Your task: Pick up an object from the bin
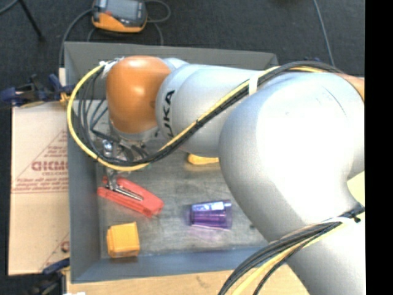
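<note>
My gripper hangs under the orange wrist cover at the bin's left side, mostly hidden by it. Directly below it lies a red stapler-like thing, flat and slanted, and the gripper's lower end is at that thing's left end. A yellow block sits in the near left corner, just below the red thing. A purple see-through cup lies on its side near the middle of the bin's front.
A yellow thing pokes out from under the arm at the bin's middle. The arm covers the back and right of the bin. The left wall stands close beside the gripper.
</note>
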`<state>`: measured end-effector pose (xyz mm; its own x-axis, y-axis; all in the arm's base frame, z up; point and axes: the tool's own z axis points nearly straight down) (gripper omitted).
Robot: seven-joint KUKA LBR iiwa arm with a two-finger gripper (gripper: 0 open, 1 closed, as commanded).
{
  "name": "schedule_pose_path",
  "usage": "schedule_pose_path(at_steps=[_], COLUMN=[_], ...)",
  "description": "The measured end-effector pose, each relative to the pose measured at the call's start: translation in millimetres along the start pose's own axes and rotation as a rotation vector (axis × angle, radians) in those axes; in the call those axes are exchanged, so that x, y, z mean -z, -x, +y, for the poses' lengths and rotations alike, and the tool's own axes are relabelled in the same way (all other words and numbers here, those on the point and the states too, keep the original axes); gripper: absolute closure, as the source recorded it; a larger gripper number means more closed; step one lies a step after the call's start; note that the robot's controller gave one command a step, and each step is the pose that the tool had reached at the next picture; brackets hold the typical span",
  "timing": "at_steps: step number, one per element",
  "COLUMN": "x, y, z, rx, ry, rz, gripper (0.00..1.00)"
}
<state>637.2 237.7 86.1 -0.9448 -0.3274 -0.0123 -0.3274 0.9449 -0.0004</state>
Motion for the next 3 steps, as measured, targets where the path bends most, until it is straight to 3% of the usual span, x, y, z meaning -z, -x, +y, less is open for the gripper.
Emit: schedule_pose_path(at_steps=[1,2,3], x=[-4.8,-1.5,-1.5], y=[0.2,-0.8,-0.7], z=[2.8,3.1,3.2], rx=[0.0,-0.003,-0.004], ry=[0.005,0.006,0.006], rz=[-0.015,0.001,0.0], gripper=[0.0,1.0,1.0])
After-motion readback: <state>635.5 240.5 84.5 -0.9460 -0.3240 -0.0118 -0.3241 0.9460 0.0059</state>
